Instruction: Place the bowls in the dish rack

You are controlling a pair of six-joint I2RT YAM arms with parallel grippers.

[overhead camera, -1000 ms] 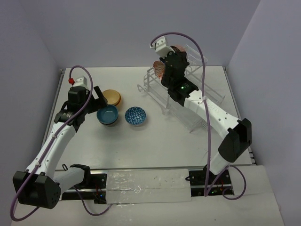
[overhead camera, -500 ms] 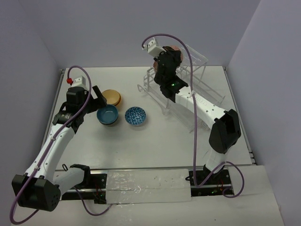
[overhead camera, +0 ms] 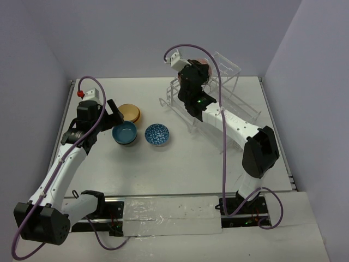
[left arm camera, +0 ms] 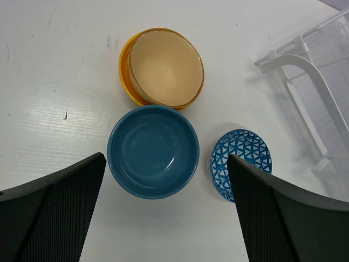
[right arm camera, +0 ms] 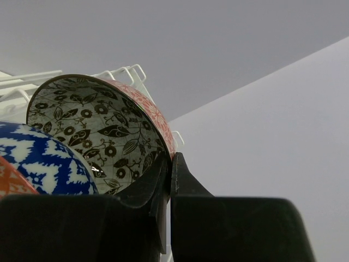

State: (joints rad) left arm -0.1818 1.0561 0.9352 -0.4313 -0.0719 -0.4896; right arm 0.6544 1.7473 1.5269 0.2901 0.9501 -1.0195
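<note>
Rim of red floral-patterned ceramic bowl (right arm camera: 103,123), likely stiff, slick and breakable, is being pinched by right gripper (right arm camera: 170,164) at white wire dish rack (overhead camera: 240,101); left gripper (left arm camera: 166,158) is being held spread above round blue bowl (left arm camera: 152,150).

I see a white table (overhead camera: 180,169) with a few small scuff marks. Plain pale purple walls (overhead camera: 131,38) stand close around it on three sides. The light is soft and even.

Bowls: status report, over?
Left fingers open over blue bowl. Right fingers shut on floral bowl rim at dish rack. Zigzag bowl, tan-in-orange stack waiting. Nothing seen blocking.
</note>
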